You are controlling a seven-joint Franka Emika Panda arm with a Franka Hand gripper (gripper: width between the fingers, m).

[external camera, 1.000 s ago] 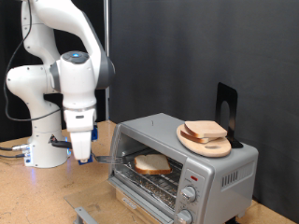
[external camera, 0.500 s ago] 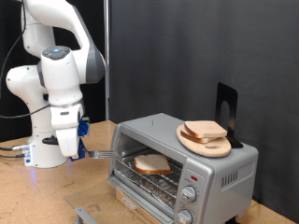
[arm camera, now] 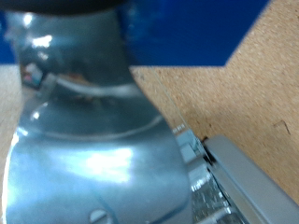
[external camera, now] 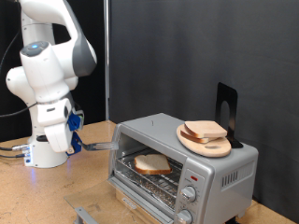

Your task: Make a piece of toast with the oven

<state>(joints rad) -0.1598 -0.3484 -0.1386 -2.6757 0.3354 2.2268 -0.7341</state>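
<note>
The silver toaster oven (external camera: 187, 168) stands at the exterior view's right with its glass door dropped open. A slice of toast (external camera: 151, 164) lies flat on the wire rack inside. Two matching slices lie stacked on a round wooden plate (external camera: 210, 146) on the oven's top. My gripper (external camera: 73, 140) is to the exterior view's left of the oven, near the robot's base, shut on a metal spatula (external camera: 95, 147) whose blade points at the oven. The shiny blade (arm camera: 93, 140) fills the wrist view, with an oven corner (arm camera: 252, 182) beside it. My fingers are hidden there.
A black stand (external camera: 227, 105) rises behind the plate on the oven. The oven has two round knobs (external camera: 187, 196) at its front right. The grey handle of the open oven door is near the exterior view's bottom edge. Cables run by the base.
My arm has swung to the exterior view's left and up, away from the oven mouth, carrying the spatula with it. The toast stays on the rack.
</note>
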